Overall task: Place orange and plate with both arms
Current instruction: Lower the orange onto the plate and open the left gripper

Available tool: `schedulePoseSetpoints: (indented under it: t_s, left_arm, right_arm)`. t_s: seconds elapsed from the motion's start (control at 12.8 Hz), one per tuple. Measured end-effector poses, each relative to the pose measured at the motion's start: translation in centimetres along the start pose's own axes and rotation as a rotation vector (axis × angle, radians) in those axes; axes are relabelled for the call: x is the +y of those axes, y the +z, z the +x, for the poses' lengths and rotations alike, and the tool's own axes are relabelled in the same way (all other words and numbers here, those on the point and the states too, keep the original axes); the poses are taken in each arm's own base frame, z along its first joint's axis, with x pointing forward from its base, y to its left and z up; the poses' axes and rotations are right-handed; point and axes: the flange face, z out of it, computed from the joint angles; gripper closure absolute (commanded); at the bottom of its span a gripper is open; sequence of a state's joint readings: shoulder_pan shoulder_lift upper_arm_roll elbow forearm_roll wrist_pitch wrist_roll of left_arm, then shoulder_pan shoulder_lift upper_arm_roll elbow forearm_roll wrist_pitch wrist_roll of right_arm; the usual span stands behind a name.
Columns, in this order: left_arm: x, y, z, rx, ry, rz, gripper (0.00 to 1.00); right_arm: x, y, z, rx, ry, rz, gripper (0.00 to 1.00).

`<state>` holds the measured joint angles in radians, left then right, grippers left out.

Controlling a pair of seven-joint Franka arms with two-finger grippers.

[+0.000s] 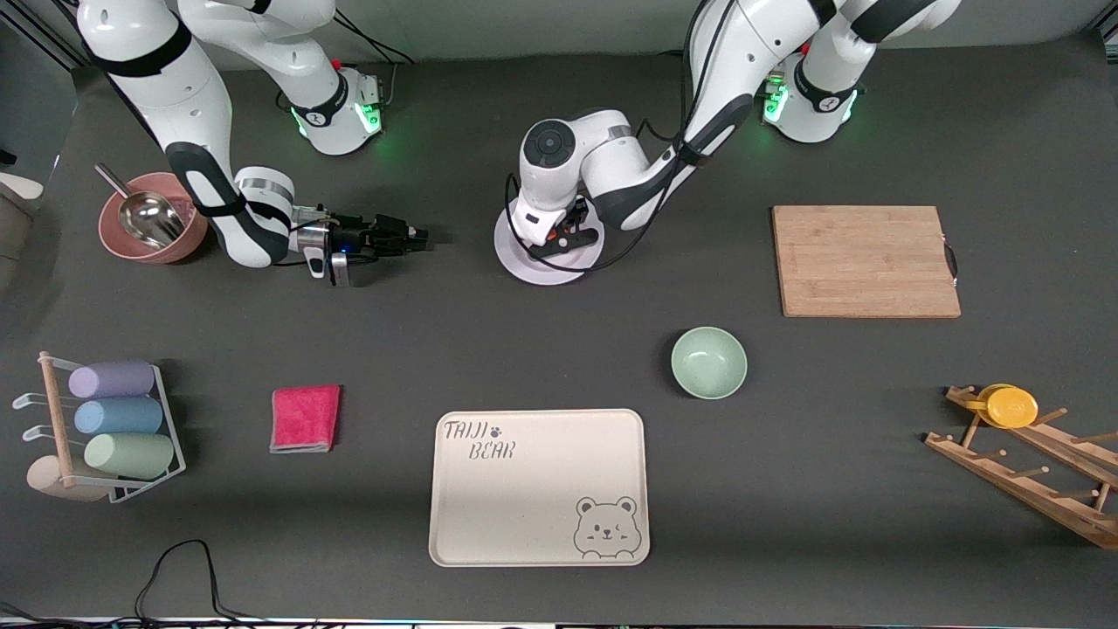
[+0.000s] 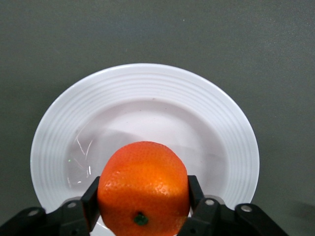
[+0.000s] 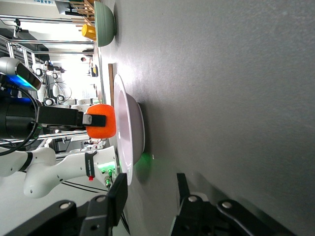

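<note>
The white plate (image 1: 522,262) (image 2: 147,98) lies on the dark table between the two arm bases. Just above its middle, the left gripper (image 1: 563,240) (image 2: 142,189) points straight down, opening around the orange (image 2: 142,189); a black finger (image 2: 91,197) is on each side of the fruit. In the right wrist view the orange (image 3: 102,121) hangs close over the plate (image 3: 132,123), and whether they touch is unclear. The right gripper (image 1: 417,234) (image 3: 150,184) lies level and low over the table, beside the plate toward the right arm's end. It is open, empty and aimed at the plate's rim.
A pink bowl with a metal scoop (image 1: 153,229) sits by the right arm. A wooden cutting board (image 1: 865,260) lies toward the left arm's end. Nearer the camera are a mint-green bowl (image 1: 708,362), a beige bear tray (image 1: 539,487), a pink cloth (image 1: 305,418), a cup rack (image 1: 113,419) and a wooden rack (image 1: 1022,454).
</note>
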<state>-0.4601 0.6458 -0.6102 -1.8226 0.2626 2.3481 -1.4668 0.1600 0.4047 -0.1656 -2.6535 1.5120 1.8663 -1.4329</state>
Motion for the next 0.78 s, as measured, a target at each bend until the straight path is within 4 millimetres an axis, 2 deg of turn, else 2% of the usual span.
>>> schedulePoseSetpoints:
  t_s: [0.62, 0.78]
  left_arm:
    - [0.1, -0.2, 0.2, 0.004, -0.004, -0.005, 0.0]
    - [0.0, -0.9, 1.7, 0.022, -0.021, 0.0, 0.0]
  right_arm:
    - [0.0, 0.0, 0.0, 0.0, 0.0, 0.0, 0.53]
    - [0.1, 0.2, 0.0, 0.005, 0.005, 0.001, 0.53]
